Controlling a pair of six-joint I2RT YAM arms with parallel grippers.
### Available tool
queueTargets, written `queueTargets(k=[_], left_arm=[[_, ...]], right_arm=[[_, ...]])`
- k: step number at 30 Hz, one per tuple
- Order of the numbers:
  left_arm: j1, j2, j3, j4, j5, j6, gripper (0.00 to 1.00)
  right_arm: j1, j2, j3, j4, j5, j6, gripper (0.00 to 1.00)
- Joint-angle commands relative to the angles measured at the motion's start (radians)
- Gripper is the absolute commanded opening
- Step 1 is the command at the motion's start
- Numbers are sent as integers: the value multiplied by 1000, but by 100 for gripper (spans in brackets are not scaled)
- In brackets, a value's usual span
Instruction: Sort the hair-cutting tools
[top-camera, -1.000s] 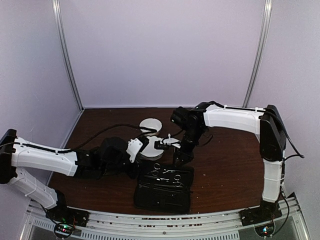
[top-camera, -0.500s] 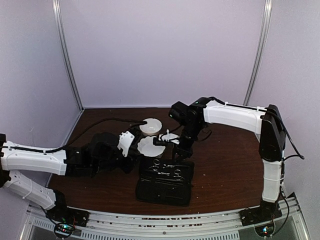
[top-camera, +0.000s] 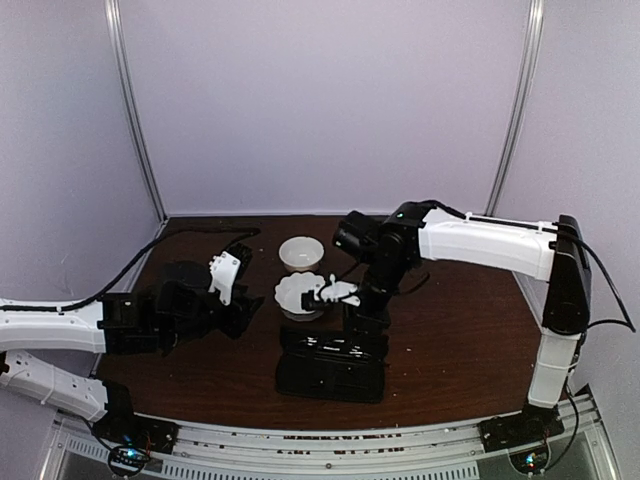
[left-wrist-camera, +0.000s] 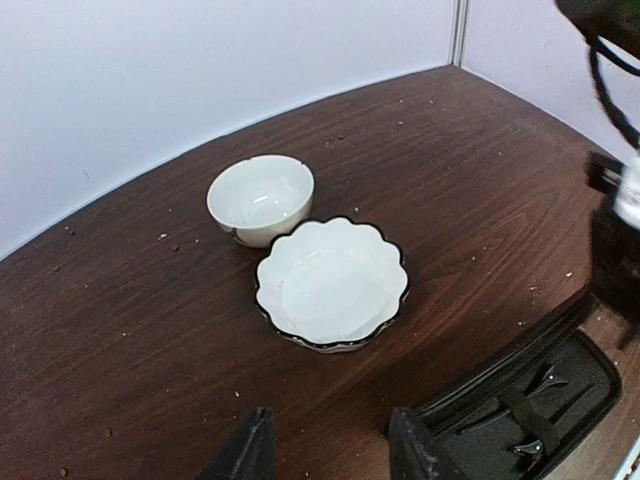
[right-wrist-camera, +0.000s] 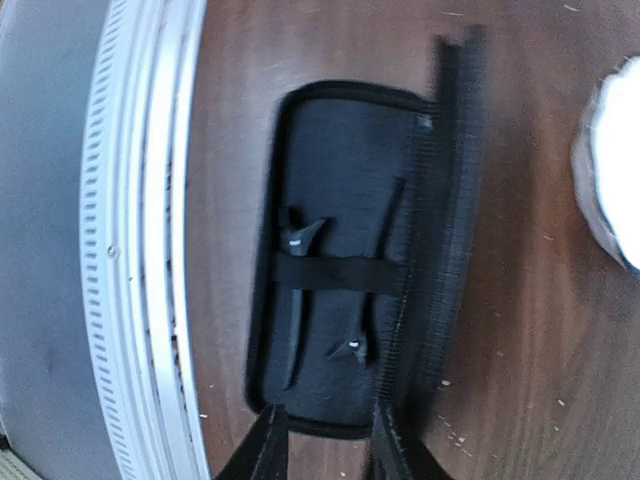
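left fingers (left-wrist-camera: 246, 455), right fingers (right-wrist-camera: 263, 452) apart

Both arms wear smooth white shells over black joints, the left arm (top-camera: 60, 325) and the right arm (top-camera: 480, 243) alike. A thin black cable (top-camera: 150, 258) loops off the left, and a second cable (top-camera: 605, 290) trails along the right. The left gripper (left-wrist-camera: 328, 452) has matte black fingers (left-wrist-camera: 250, 450). Each arm stands on a black base plate (top-camera: 515, 432) with tiny coloured lights (top-camera: 125, 460) nearby.

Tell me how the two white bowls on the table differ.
The round bowl is deep with a smooth, plain rim; the scalloped bowl is shallow with a wavy, dark-edged rim. The scalloped bowl looks wider than the round bowl. The scalloped bowl sits nearer the black case; the round bowl lies farther from it. Both are white, upright, empty and side by side.
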Motion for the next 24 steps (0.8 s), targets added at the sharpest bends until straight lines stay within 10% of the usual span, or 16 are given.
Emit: queueTargets(k=[1, 13, 24], left_arm=[[-1, -1, -12, -11, -30, -25, 43], [34, 92, 16, -24, 60, -51, 52], [131, 289, 92, -18, 276, -251, 52]], right_arm=[[126, -71, -152, -4, -64, -13, 36], [219, -140, -253, -11, -4, -68, 53], [-14, -242, -199, 152, 233, 55, 56]])
